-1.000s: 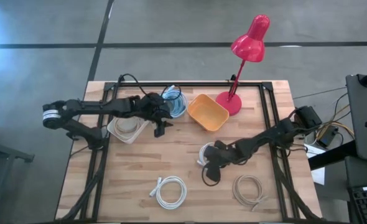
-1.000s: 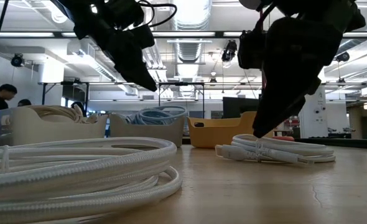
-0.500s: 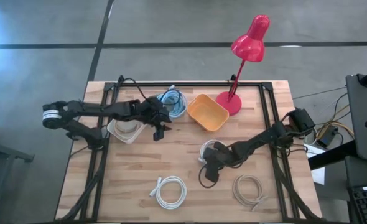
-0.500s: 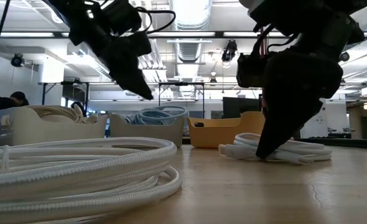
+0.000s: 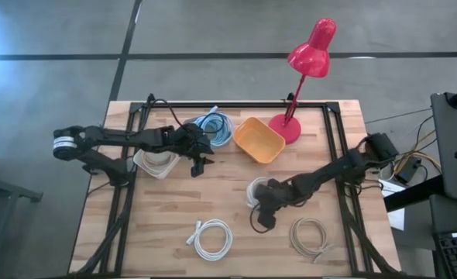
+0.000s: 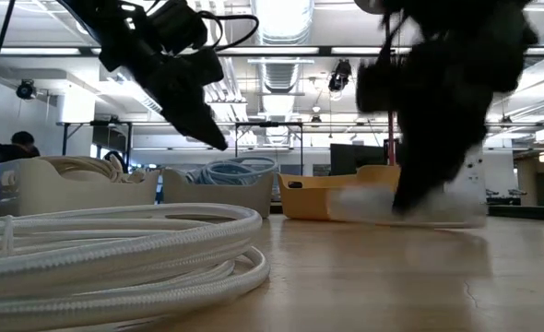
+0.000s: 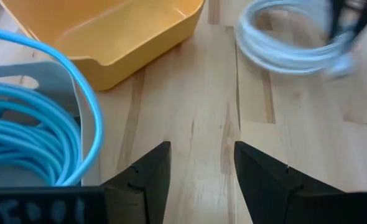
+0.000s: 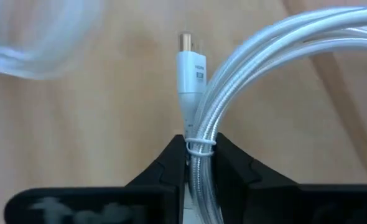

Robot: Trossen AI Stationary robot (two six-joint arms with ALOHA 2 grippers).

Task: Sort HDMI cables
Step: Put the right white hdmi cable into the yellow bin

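A white HDMI cable coil (image 5: 255,188) lies at the table's middle right, with my right gripper (image 5: 258,204) shut on it; its plug (image 8: 190,65) sticks out past the fingers. Another white coil (image 5: 213,239) and a tan coil (image 5: 310,235) lie flat near the front edge. Tan cables fill the cream bin (image 5: 156,161), and light blue cables (image 5: 216,128) fill the grey bin. My left gripper (image 5: 200,163) hangs open over bare wood (image 7: 199,180) near the grey bin. My right gripper pinches the white coil's bundled strands (image 8: 203,134) between its two fingers, at the thin tie (image 8: 199,148) just behind the plug. The fingers slant down from the table's right. The coil (image 6: 406,205) is blurred low over the wood; I cannot tell whether it is clear.
An empty yellow bin (image 5: 259,139) stands at the back middle, and a red desk lamp (image 5: 298,85) right of it. A black frame (image 5: 333,139) runs along the table's sides and back. Bare wood lies between the bins and the front coils.
My right gripper has come down onto the white coil and shut on its strands. The coil, lying still before, now shows blurred and a little higher in the low view.
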